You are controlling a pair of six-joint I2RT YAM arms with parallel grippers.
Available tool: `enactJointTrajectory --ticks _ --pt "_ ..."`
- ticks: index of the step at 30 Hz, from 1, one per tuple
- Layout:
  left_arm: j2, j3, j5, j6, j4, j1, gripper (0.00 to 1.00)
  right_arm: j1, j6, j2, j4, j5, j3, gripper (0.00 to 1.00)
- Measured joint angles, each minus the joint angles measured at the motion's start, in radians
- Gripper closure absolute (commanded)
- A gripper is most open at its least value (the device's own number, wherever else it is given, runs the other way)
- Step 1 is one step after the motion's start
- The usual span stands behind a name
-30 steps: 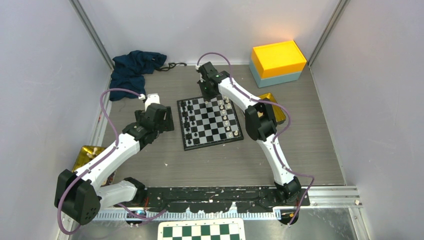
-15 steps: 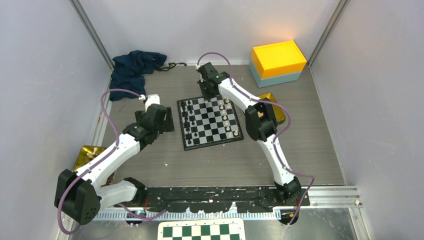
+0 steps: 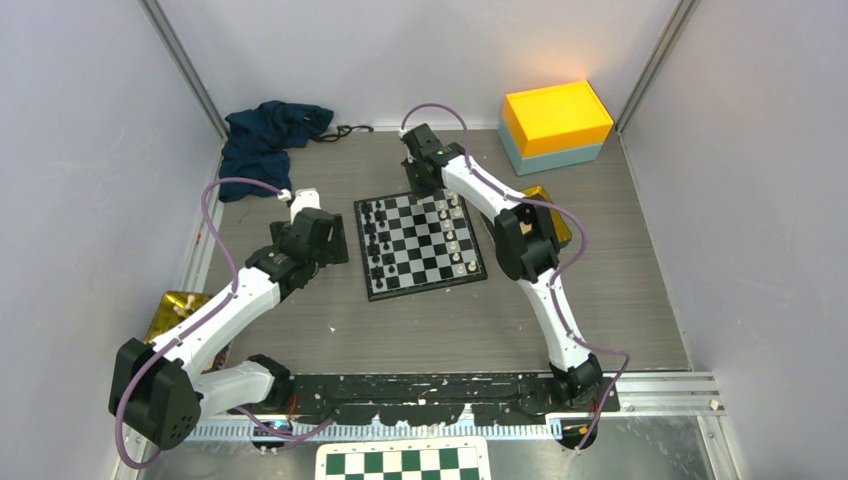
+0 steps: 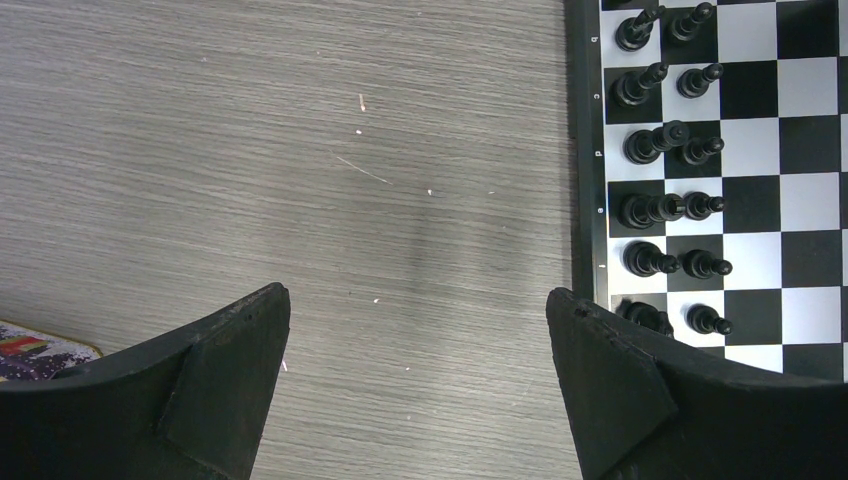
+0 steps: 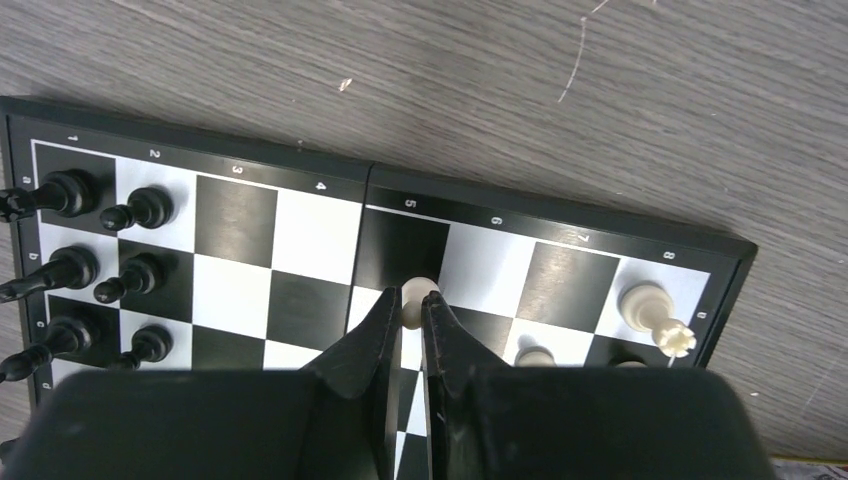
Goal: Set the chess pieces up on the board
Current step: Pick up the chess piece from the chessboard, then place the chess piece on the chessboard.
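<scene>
The board (image 3: 420, 243) lies mid-table, with black chess pieces (image 3: 375, 240) along its left side and cream-white ones (image 3: 458, 235) along its right. My right gripper (image 5: 406, 308) hangs over the board's far edge (image 5: 560, 225), shut on a cream-white pawn (image 5: 418, 292) pinched at its fingertips. A white rook (image 5: 647, 302) and another white piece (image 5: 678, 338) stand at the corner to its right. My left gripper (image 4: 418, 330) is open over bare table just left of the board (image 4: 585, 180), beside the rows of black pieces (image 4: 650, 145), with nothing between its fingers.
A dark blue cloth (image 3: 270, 135) lies at the back left. A yellow-and-teal box (image 3: 555, 125) stands at the back right, with a gold packet (image 3: 545, 210) near it. Another gold packet (image 3: 175, 310) sits at the left wall. A green-and-white checkered panel (image 3: 405, 462) is at the front.
My right gripper has closed a little further on the white pawn and shifted slightly right and back over the board's far edge. The left arm has not moved.
</scene>
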Motion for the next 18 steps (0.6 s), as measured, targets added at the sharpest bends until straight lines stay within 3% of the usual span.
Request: enactJointTrajectory --ticks 18 --pt "0.002 0.000 0.000 0.000 0.000 0.000 0.00 -0.056 0.000 0.000 -0.003 0.026 0.003 0.99"
